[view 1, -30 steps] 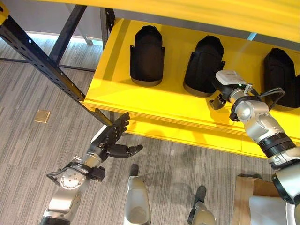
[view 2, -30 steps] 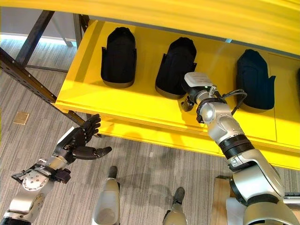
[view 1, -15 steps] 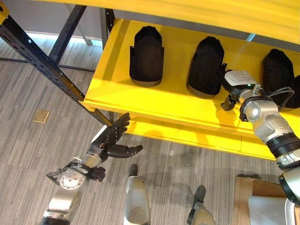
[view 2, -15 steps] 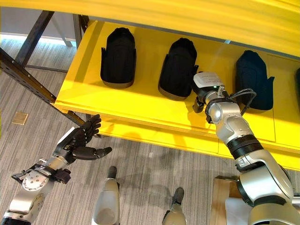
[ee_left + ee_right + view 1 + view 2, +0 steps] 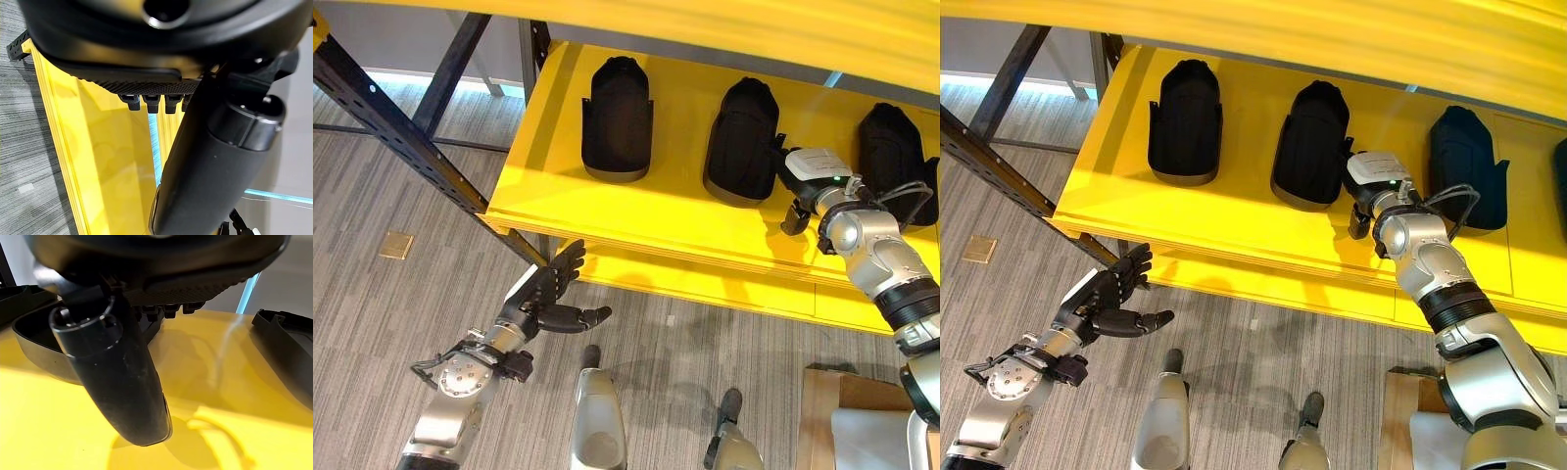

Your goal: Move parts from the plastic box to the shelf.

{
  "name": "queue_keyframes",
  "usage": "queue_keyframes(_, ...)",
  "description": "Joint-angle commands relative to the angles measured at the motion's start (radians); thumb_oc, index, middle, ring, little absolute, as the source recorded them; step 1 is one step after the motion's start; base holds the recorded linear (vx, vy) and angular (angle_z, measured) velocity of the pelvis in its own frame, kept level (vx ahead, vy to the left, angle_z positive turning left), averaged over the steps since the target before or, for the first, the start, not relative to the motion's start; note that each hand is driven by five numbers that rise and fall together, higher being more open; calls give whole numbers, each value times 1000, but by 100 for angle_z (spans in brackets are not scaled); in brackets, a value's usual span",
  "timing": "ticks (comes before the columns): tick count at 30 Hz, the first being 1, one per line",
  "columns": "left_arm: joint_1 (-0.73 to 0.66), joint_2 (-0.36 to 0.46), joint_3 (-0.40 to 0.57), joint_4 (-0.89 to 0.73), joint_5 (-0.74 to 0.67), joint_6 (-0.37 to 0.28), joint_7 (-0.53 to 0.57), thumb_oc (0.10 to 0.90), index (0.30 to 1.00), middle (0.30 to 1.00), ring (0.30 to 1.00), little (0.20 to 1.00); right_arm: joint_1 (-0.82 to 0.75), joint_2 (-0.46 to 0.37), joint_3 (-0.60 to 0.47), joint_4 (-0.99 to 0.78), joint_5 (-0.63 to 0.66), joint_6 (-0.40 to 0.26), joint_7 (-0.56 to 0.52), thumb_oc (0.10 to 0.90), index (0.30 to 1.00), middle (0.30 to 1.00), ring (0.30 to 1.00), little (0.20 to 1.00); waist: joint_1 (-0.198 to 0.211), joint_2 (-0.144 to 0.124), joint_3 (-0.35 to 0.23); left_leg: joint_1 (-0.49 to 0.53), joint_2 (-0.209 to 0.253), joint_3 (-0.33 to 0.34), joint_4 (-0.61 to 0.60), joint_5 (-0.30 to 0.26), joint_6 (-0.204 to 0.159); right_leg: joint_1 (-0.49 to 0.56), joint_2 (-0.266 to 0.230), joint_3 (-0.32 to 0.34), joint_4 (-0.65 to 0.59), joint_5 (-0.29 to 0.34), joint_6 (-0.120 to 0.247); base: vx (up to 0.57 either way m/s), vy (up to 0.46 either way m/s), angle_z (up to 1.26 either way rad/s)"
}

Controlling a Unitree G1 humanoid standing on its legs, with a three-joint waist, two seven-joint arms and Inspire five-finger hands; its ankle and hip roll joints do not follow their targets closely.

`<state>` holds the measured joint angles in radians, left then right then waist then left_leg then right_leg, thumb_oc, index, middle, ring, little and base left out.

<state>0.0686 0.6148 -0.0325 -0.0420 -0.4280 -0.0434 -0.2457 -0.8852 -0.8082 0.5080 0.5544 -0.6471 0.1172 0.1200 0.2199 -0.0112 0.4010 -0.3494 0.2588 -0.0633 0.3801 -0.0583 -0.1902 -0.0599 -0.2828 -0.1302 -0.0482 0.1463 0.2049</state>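
Since a second ago the right hand (image 5: 781, 174) has slid right with the middle part (image 5: 741, 140), straightening it on the shelf (image 5: 636, 211); its grip cannot be told. Withdrawing gently avoids nudging it. The left hand (image 5: 546, 294) hangs open, empty.

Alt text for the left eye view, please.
The right hand reaches over the yellow shelf, beside the middle of three black parts. The left hand hangs open below the shelf's front edge, over grey floor.
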Motion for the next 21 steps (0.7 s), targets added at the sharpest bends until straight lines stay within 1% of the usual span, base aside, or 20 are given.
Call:
queue_keyframes(1,25,34,38,-87,-60,-70,1,900,1000,1000,1000,1000,-45,-74,17,-60,-41,20,-80,900,1000,1000,1000,1000,-4,-9,-95,10,-5,52,-200,155,52,151,7,-47,102,-200,10,0,0,0)
queue_keyframes(4,25,33,37,-83,-63,-70,0,900,1000,1000,1000,1000,-45,-74,15,-59,-42,9,-113,900,1000,1000,1000,1000,-4,-9,-96,9,-4,52,-199,155,52,152,6,-47,102,-199,11,0,0,0)
queue_keyframes(5,25,30,36,-84,-60,-75,14,900,1000,1000,1000,1000,-42,-73,10,-63,-36,-1,-162,900,1000,1000,1000,1000,-4,-8,-96,9,-3,51,-199,156,52,151,6,-46,102,-200,10,0,0,0)
queue_keyframes(7,27,31,39,-91,-72,-79,37,900,1000,1000,1000,1000,-40,-75,-3,-70,-19,-15,-228,900,1000,1000,1000,1000,-3,-7,-96,8,-6,49,-199,154,53,153,6,-45,100,-200,10,0,0,0)
queue_keyframes(9,26,31,43,-90,-68,-93,61,900,1000,1000,1000,1000,-39,-72,-26,-77,-6,-42,-323,900,1000,1000,1000,1000,-2,-5,-97,7,-8,47,-197,153,54,155,5,-45,98,-199,10,0,0,0)
queue_keyframes(10,25,29,44,-89,-69,-95,67,900,1000,1000,1000,1000,-37,-70,-31,-81,-5,-44,-336,900,1000,1000,1000,1000,-3,-4,-97,6,-8,47,-197,153,54,155,6,-45,98,-200,10,0,0,0)
queue_keyframes(11,24,26,46,-88,-76,-93,79,900,1000,1000,1000,1000,-33,-65,-51,-94,0,-81,-401,900,1000,1000,1000,1000,-4,-2,-98,5,-10,44,-196,151,55,154,5,-43,98,-200,9,0,0,0)
queue_keyframes(12,24,20,47,-85,-82,-92,82,900,1000,1000,1000,1000,-26,-59,-73,-117,-2,-102,-448,900,1000,1000,1000,1000,-5,1,-100,5,-12,42,-196,151,55,153,5,-42,98,-201,9,0,0,0)
queue_keyframes(15,22,17,49,-90,-84,-100,96,900,1000,1000,1000,1000,-21,-57,-104,-166,-8,-126,-485,900,1000,1000,1000,1000,-8,6,-99,7,-17,40,-196,148,56,149,2,-40,100,-200,9,-3,24,0)
queue_keyframes(16,22,11,53,-94,-83,-100,101,900,1000,1000,1000,1000,-12,-52,-127,-210,-11,-135,-502,900,1000,1000,1000,1000,-10,10,-98,7,-20,39,-195,147,56,147,0,-38,100,-200,9,-8,53,-1)
queue_keyframes(17,19,4,51,-100,-79,-94,109,900,1000,1000,1000,1000,-7,-40,-141,-249,-21,-131,-515,900,1000,1000,1000,1000,-11,13,-97,9,-24,37,-194,144,57,146,-1,-35,102,-201,8,-5,55,0)
queue_keyframes(21,16,-5,43,-105,-89,-94,106,900,1000,1000,1000,1000,-7,-13,-156,-304,-29,-123,-527,900,1000,1000,1000,1000,-12,21,-96,15,-33,36,-193,137,60,144,-6,-33,106,-202,7,7,44,2)
